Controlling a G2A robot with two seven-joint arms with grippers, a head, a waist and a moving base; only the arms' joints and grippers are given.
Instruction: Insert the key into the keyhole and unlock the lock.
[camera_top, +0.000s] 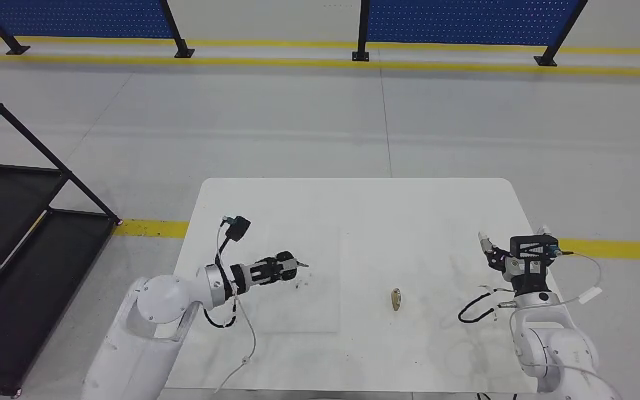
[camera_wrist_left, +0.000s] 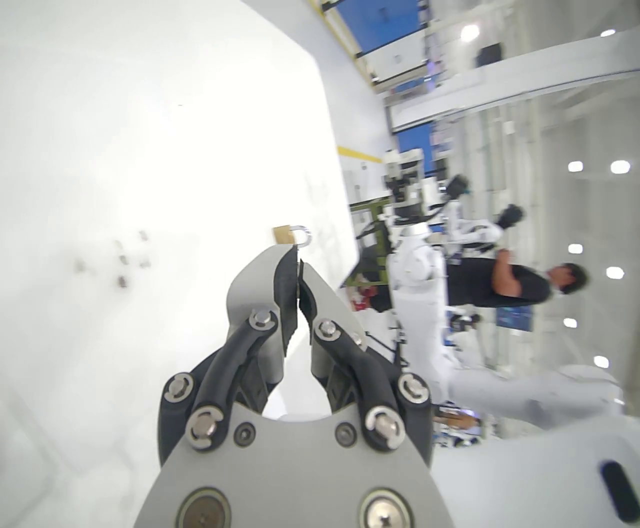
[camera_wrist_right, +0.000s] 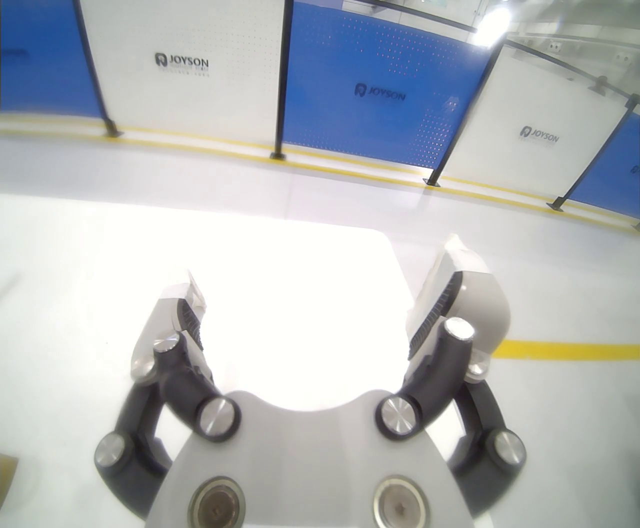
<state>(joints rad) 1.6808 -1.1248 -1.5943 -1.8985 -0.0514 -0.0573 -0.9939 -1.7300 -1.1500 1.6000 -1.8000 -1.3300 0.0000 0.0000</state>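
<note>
My left jaws are clenched on the key (camera_top: 301, 265) (camera_wrist_left: 301, 264), a thin sliver of metal that pokes out just past the pinched tips. I cannot make out its shape from either view. My left arm (camera_top: 175, 300) is held well above the left half of the white tabletop (camera_top: 420, 215) (camera_wrist_left: 150, 125) (camera_wrist_right: 300, 280), with its jaws pointing toward the middle.

The padlock (camera_top: 396, 299) (camera_wrist_left: 290, 234) lies flat on the tabletop, with a brass body and a silver shackle. It sits apart from the key and roughly midway between my 2 arms, a little nearer the front edge. In my left wrist view it lies beyond the key's tip and close to in line with it, but not touching.

My right arm (camera_top: 540, 330) sits at the tabletop's right edge. My right jaws are spread wide with nothing between them, well apart from the padlock.
</note>
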